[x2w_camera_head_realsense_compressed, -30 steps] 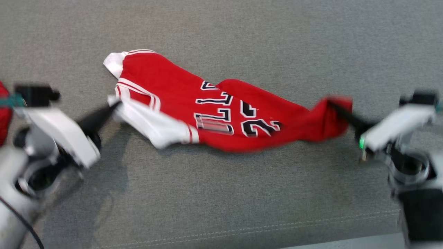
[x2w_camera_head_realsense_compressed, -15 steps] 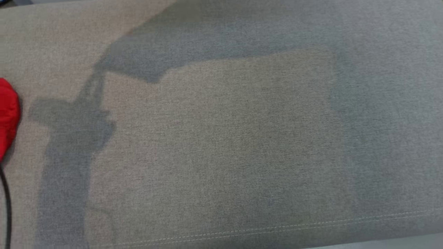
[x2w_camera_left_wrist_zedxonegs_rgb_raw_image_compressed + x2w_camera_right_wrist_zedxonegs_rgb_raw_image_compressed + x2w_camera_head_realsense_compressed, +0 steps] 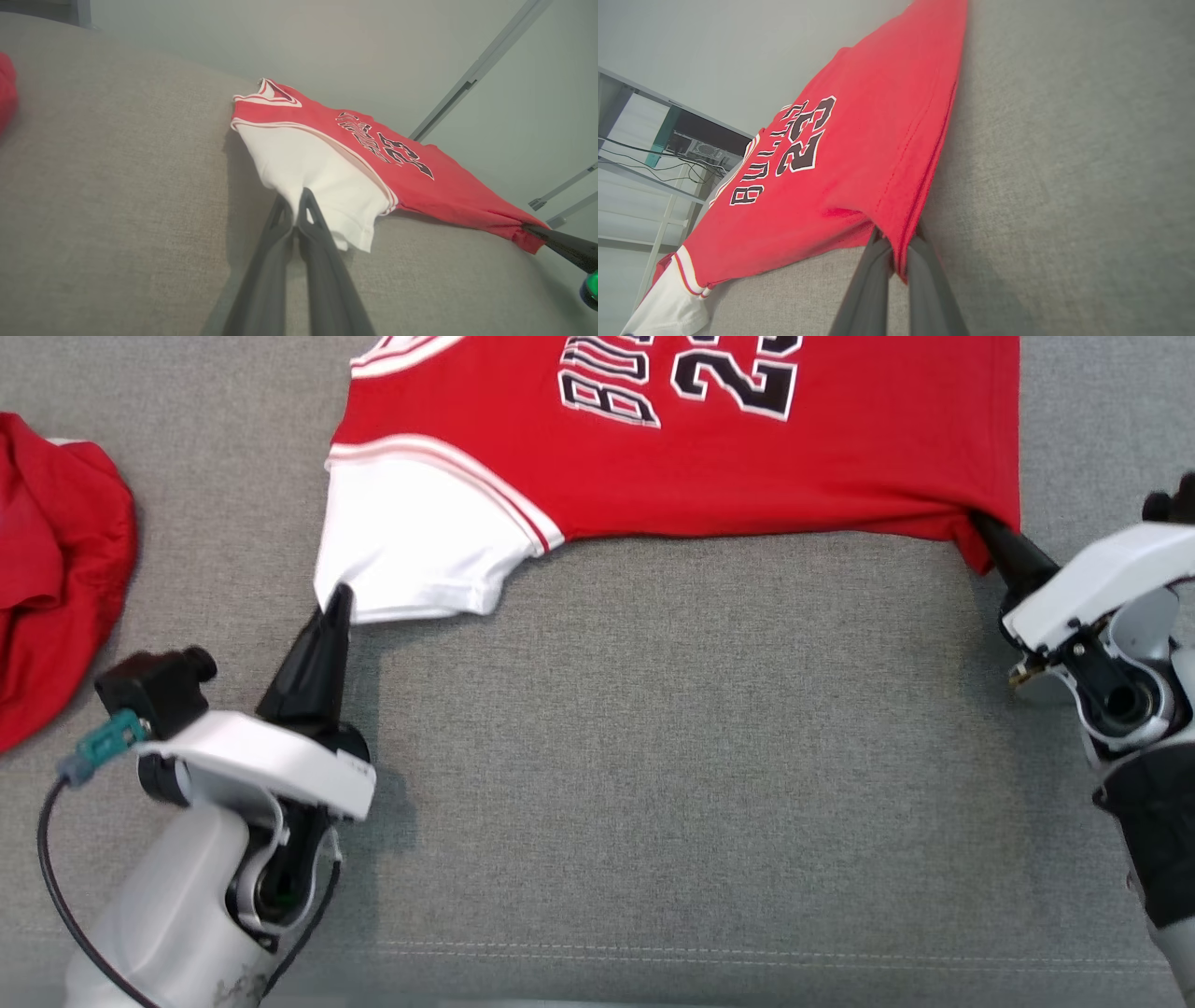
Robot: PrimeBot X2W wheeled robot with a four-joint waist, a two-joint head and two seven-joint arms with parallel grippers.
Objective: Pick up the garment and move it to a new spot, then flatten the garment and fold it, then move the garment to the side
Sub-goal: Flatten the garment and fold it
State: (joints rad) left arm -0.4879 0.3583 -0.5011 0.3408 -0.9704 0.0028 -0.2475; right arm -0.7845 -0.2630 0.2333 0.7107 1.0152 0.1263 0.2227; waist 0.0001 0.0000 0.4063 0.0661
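Head view: jersey lying spread on far part of grey cushion. Left gripper pinching white sleeve, right gripper pinching red hem corner.
Flattening seemingly under way; next move calling for smoothing, release, fold.
Left wrist view: jaws clamping sleeve edge.
Right wrist view: jaws clamping hem; chest print reading "BULLS 23".
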